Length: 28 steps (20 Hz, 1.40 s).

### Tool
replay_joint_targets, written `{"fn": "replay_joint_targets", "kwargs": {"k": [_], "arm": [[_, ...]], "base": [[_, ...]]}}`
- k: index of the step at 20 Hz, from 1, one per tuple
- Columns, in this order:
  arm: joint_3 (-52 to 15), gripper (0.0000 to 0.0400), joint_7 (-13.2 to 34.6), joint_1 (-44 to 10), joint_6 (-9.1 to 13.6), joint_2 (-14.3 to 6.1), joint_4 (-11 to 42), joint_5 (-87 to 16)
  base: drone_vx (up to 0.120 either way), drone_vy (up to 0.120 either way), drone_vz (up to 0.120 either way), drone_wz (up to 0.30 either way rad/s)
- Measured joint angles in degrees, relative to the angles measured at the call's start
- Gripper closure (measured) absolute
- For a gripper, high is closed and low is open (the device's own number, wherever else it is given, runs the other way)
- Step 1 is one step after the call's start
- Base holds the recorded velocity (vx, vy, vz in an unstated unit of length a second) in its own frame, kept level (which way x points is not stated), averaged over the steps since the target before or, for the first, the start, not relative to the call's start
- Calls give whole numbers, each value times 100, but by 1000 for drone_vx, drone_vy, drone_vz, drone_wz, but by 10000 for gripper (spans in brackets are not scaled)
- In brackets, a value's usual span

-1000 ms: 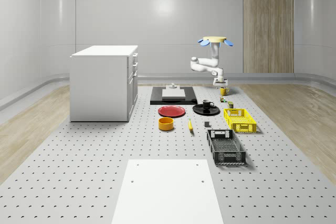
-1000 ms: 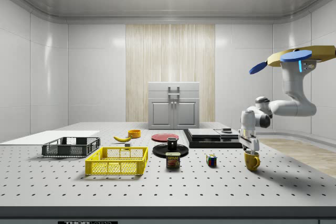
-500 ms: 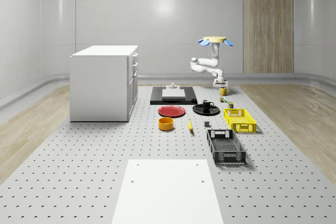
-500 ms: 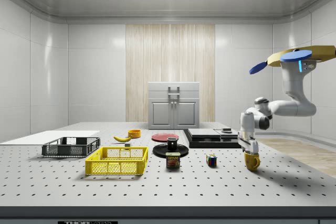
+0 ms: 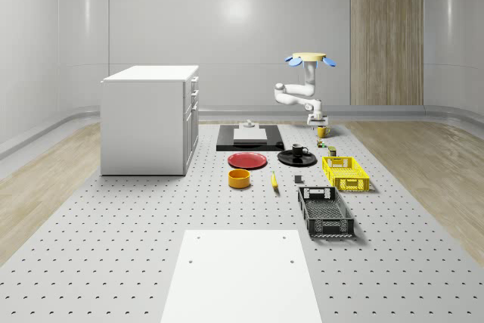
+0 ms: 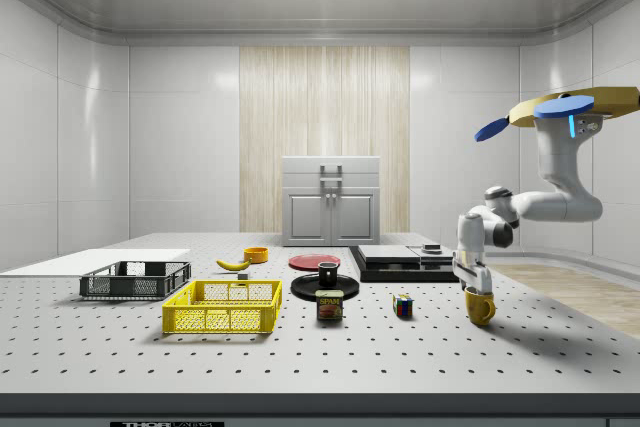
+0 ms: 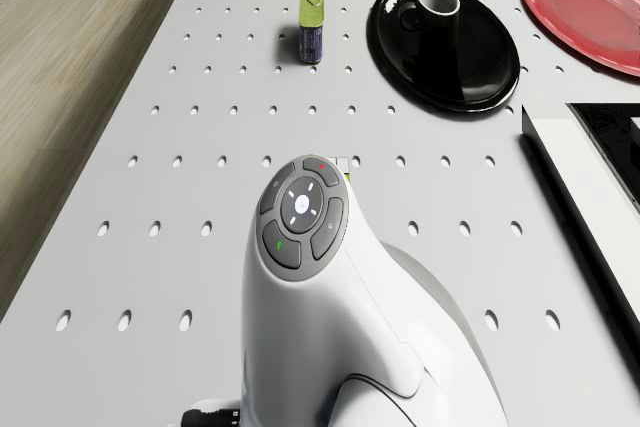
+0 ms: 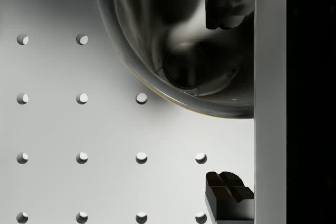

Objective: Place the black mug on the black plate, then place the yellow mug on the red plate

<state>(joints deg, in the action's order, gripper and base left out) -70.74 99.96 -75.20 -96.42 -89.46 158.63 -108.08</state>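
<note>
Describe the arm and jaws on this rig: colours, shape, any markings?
The arm is glossy white with rounded, bulbous links and grey joint rings. It hangs from a tan drone body with blue rotor discs and a small cyan light strip. In the drone view, one link carries a dark grey round button pad with a white centre and small red and green marks. The gripper has dark, blocky fingers. No cables visible.

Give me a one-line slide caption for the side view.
Hovering drone lowers its gripper onto the yellow mug; black mug already sits on black plate.
</note>
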Motion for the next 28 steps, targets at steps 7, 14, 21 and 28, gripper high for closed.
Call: {"fn": "replay_joint_targets", "kwargs": {"k": [7,14,21,28], "arm": [[-127,0,-11,38,75,20,42,108],[-166,0,-16,52,108,36,55,139],[-173,235,-19,58,124,50,58,141],[-174,280,-22,62,135,62,59,137]], "base": [[0,0,0,0],[0,0,0,0],[0,0,0,0],[0,0,0,0]]}}
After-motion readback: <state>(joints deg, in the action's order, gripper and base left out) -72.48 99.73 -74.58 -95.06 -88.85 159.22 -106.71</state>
